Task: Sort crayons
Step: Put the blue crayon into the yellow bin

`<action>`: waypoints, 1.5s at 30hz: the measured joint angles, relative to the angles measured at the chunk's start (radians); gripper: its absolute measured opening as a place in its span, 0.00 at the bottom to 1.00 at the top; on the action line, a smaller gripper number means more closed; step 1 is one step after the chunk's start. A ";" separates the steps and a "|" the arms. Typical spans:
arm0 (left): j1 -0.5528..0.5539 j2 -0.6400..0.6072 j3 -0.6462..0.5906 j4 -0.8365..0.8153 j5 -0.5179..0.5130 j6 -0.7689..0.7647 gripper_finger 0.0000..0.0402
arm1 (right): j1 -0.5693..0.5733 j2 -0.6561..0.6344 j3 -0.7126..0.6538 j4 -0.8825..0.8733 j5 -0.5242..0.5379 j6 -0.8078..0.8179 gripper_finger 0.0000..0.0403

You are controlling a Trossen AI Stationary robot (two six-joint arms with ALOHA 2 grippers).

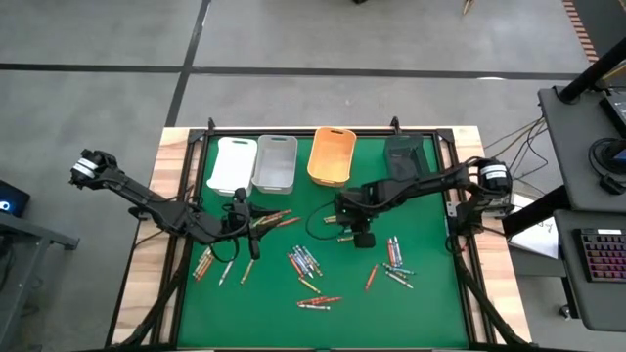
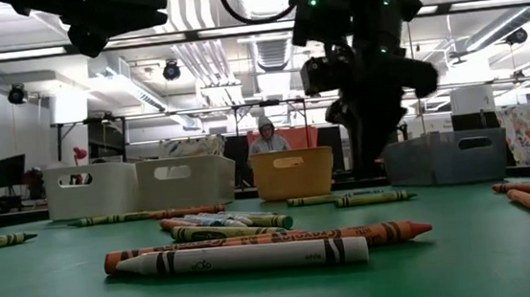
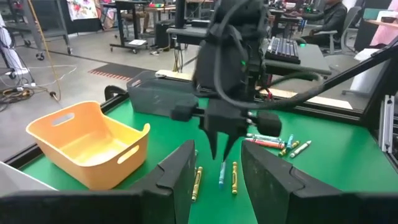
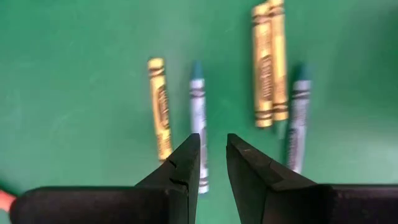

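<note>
The desk (image 1: pixel 430 293) carries a green mat with four bins lined along its far edge: a white bin (image 1: pixel 233 164), a grey bin (image 1: pixel 275 162), an orange bin (image 1: pixel 331 155) and a black bin (image 1: pixel 404 154). The left arm reaches in from the left edge; its left pincer (image 3: pixel 217 180) stands moderately apart and empty, aimed across the desk toward the right arm. The right arm reaches in from the right edge to the desk's middle; its right pincer (image 4: pixel 213 163) points straight down with a narrow gap, holding nothing, just above a blue crayon (image 4: pixel 198 115) lying beside a yellow crayon (image 4: pixel 160 106). The remaining crayons (image 1: pixel 305 262) lie scattered across the mat's middle and near half, none in any bin as far as visible.
</note>
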 joint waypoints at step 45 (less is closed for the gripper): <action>0.001 -0.001 -0.001 0.001 -0.041 0.017 0.28 | 0.023 0.076 -0.046 0.056 0.074 0.060 0.25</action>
